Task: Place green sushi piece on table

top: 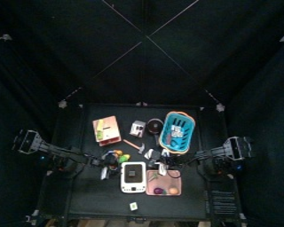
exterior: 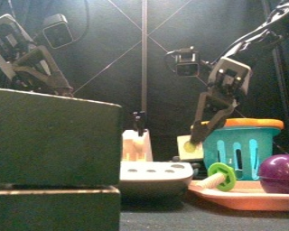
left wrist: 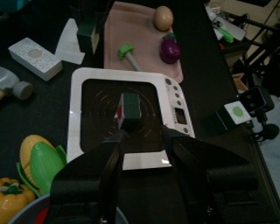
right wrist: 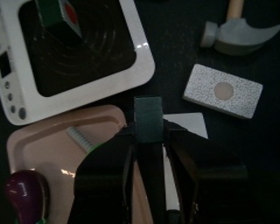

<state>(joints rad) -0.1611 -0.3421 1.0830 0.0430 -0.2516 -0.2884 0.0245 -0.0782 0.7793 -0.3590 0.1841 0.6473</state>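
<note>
While black curtains [top: 61,53] ring the table [top: 79,191], the white scale [top: 132,176] sits mid-surface.
Front: the right gripper [exterior: 198,137] clamps the green sushi piece [exterior: 190,145] above the tabletop, right of the scale. Left wrist: the left gripper [left wrist: 161,162] hangs over the scale, its fingers apart. Right wrist: the sushi hangs over bare table beside the scale's corner.

Black table [top: 74,182] – white scale [top: 132,177], pink tray [top: 165,185], teal basket [top: 179,129], toy hammer [right wrist: 240,31].
</note>
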